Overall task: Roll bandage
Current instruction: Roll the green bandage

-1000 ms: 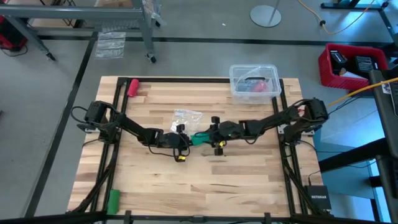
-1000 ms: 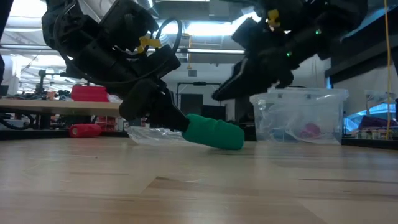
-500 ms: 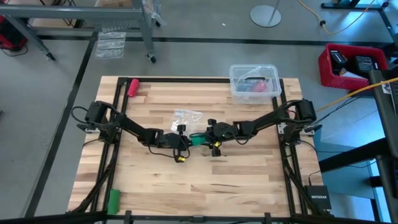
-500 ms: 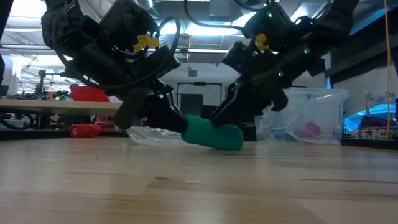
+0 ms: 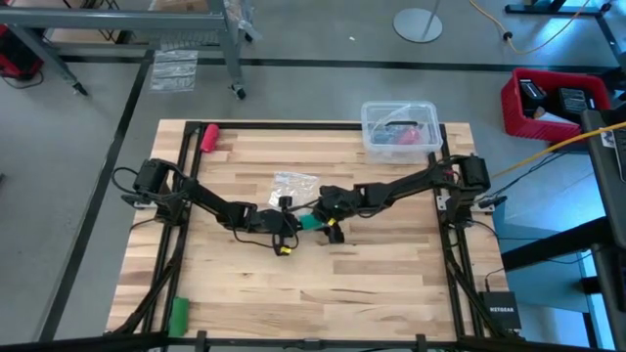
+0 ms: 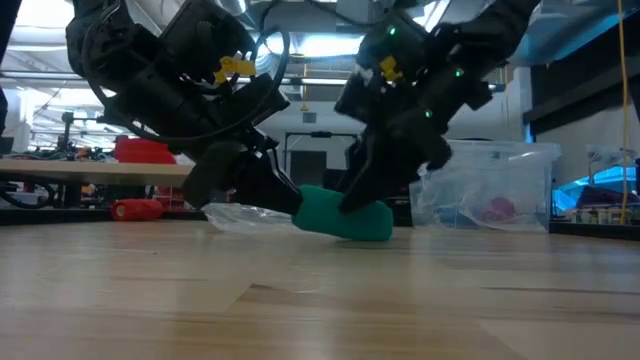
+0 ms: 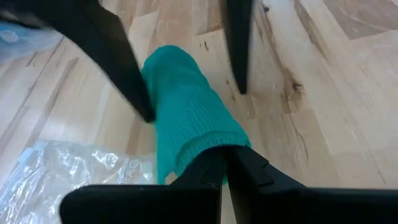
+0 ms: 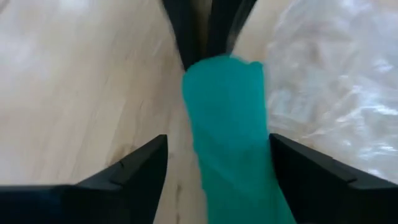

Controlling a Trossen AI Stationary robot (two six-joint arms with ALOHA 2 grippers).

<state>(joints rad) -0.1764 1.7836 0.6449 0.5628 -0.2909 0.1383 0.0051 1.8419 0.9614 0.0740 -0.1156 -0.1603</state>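
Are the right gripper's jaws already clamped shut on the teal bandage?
No, the right gripper has its jaws spread wide, one on each side of the bandage with gaps showing.

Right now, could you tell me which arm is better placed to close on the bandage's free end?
Right, probably: its open end effector straddles the bandage, while the left end effector is shut on the other end.

right gripper [image 6: 362,205] came down from above onto the bandage [image 6: 342,213]; fingers spread wider, now straddling its far end
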